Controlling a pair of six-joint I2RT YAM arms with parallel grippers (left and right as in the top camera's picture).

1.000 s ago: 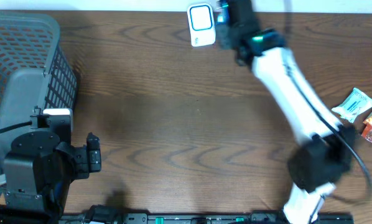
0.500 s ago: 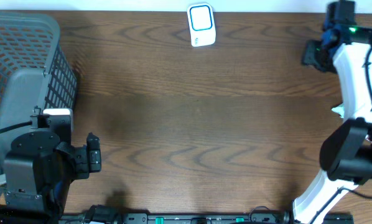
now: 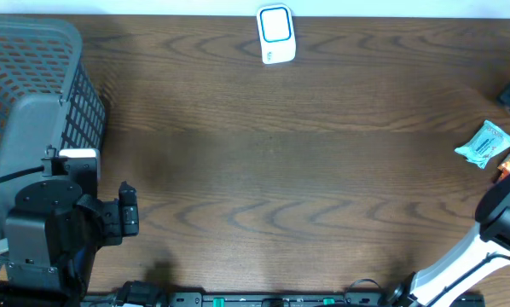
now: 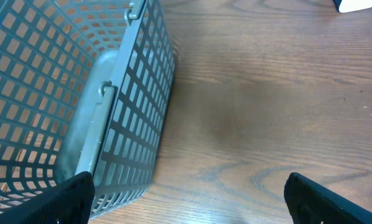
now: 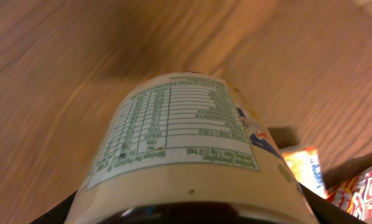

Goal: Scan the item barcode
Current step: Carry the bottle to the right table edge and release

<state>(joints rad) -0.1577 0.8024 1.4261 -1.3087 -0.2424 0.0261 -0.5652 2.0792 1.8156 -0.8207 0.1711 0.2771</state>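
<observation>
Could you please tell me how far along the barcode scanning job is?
Seemingly done: the scan, since the right end effector was at the white blue-screened scanner a second ago and has swung right. In hand: the cream round container with a green-printed label. Left: setting it down, then probably scanning the teal crinkled packet.

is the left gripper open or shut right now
Open. In the left wrist view the left gripper has its two fingers far apart at the bottom corners, with only the grey-blue basket's corner and bare table between them.
</observation>
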